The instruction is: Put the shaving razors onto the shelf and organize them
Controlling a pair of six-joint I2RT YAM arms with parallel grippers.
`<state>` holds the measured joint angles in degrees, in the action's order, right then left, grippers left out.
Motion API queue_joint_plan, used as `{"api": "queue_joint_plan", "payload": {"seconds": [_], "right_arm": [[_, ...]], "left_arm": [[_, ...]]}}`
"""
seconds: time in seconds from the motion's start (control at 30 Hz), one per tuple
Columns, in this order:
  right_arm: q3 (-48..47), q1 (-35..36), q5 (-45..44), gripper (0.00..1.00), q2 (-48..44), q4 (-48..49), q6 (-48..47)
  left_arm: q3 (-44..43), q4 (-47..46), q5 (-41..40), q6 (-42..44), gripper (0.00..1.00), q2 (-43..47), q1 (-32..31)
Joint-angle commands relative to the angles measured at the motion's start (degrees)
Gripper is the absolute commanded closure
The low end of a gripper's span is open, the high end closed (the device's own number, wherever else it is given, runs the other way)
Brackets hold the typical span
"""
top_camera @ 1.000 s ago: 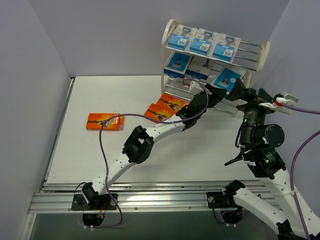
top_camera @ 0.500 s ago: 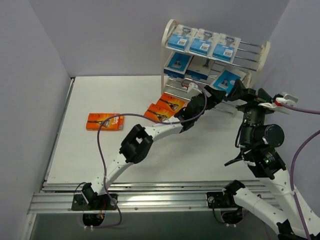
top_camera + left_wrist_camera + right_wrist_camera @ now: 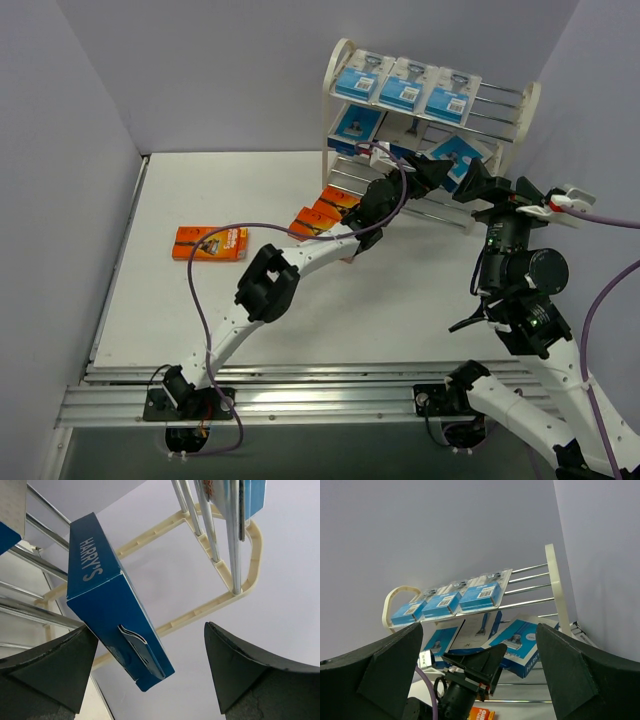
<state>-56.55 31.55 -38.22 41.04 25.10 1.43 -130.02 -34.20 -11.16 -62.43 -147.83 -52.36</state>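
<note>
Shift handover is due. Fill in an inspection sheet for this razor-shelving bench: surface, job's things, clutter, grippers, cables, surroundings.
Surface: white table; several orange rectangular boxes lie on it, a stack at left, others by the shelf.
Job's things: cream-white three-tier wire shelf; three blue-and-white blister packs on the top tier; dark blue cardboard box tilted on the middle tier.
Clutter: nothing seen.
Grippers: left gripper open, the blue box ahead of its fingertips; right gripper open, empty, facing the shelf.
Cables: purple cable looping over the left arm; second purple cable beside the right arm.
Surroundings: plain grey walls on three sides.
</note>
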Motion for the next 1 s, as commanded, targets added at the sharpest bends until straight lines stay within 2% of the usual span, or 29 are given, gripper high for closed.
{"api": "queue_joint_plan", "payload": {"seconds": [0.0,0.53,0.97], "right_arm": [[-0.57,0.35,-0.89,0.10,0.18,2.50,-0.82],[-2.86,-0.61,0.69,0.10,2.65,-3.13,2.70],[-3.04,-0.88,0.25,0.10,1.24,-7.52,3.75]], "left_arm": [[2.20,-2.46,1.67,1.79,0.06,5.17,0.41],[9.60,-1.84,8.43,-1.99,0.06,8.34,2.52],[22.16,-11.33,10.19,-2.52,0.06,15.81,3.84]]}}
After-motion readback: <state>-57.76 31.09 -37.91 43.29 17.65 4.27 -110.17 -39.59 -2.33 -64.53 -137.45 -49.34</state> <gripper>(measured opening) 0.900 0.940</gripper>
